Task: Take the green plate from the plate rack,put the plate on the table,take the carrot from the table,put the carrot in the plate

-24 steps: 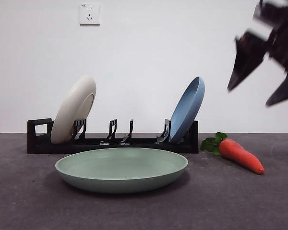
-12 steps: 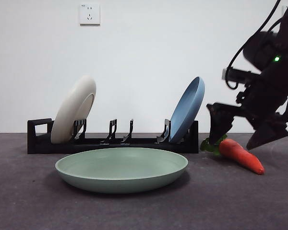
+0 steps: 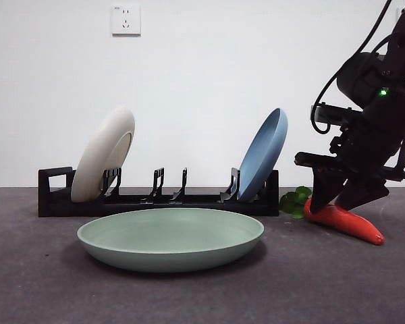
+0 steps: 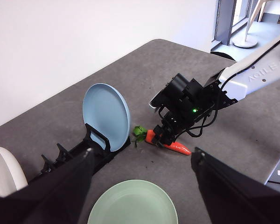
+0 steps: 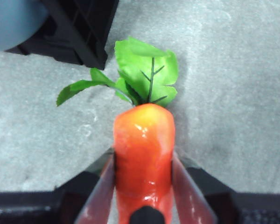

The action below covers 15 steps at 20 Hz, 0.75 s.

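Note:
The green plate (image 3: 170, 236) lies flat on the table (image 3: 40, 283) in front of the plate rack (image 3: 155, 201); it also shows in the left wrist view (image 4: 133, 205). The carrot (image 3: 344, 221) lies on the table right of the rack, leaves toward it. My right gripper (image 3: 344, 199) is down on the carrot. In the right wrist view its jaws press both sides of the orange body (image 5: 143, 154). My left gripper (image 4: 142, 156) is open and empty, high above the plate and rack.
A cream-white plate (image 3: 104, 162) leans in the rack's left end and a blue plate (image 3: 263, 154) in its right end, close to the carrot's leaves (image 3: 294, 201). A wall stands behind the rack. The table's far corner shows in the left wrist view (image 4: 177, 46).
My right gripper came down from the upper right onto the carrot and its jaws closed against it. The carrot shifted slightly to the right. The green plate has not moved.

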Tool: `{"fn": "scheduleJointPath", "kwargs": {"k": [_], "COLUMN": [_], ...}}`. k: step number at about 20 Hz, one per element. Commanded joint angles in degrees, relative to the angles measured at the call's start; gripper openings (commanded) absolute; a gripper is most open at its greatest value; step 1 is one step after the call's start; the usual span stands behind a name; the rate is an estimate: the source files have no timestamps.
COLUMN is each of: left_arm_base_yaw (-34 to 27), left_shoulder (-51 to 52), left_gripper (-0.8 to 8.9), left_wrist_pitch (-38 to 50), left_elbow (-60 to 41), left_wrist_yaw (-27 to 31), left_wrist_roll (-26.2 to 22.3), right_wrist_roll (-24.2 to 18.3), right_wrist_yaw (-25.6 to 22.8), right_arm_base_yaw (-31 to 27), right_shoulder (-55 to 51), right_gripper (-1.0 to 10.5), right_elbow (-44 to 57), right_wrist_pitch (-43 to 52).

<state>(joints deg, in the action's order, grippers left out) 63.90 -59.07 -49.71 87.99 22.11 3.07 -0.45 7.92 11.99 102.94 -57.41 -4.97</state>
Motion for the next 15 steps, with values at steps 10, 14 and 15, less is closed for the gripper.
{"fn": "scheduleJointPath", "kwargs": {"k": [10,14,15], "left_arm_base_yaw": [0.13,0.13,0.13], "left_shoulder": [0.11,0.11,0.11], "left_gripper": [3.50,3.50,3.50], "left_wrist_pitch": [-0.13,-0.74,-1.11], "left_elbow": [-0.11,-0.11,-0.11], "left_wrist_yaw": [0.24,0.22,0.20], "left_wrist_roll": [0.37,0.37,0.37], "right_wrist_roll": [5.99,10.19,11.17], "right_wrist_yaw": [1.05,0.59,0.55], "right_arm_base_yaw": [17.11,26.05,27.34], "right_shoulder": [-17.20,-11.61,-9.55], "right_gripper": [-0.1,-0.1,-0.1], "right_elbow": [-0.09,-0.09,-0.09], "right_wrist_pitch": [-11.74,-0.98,1.86]}}
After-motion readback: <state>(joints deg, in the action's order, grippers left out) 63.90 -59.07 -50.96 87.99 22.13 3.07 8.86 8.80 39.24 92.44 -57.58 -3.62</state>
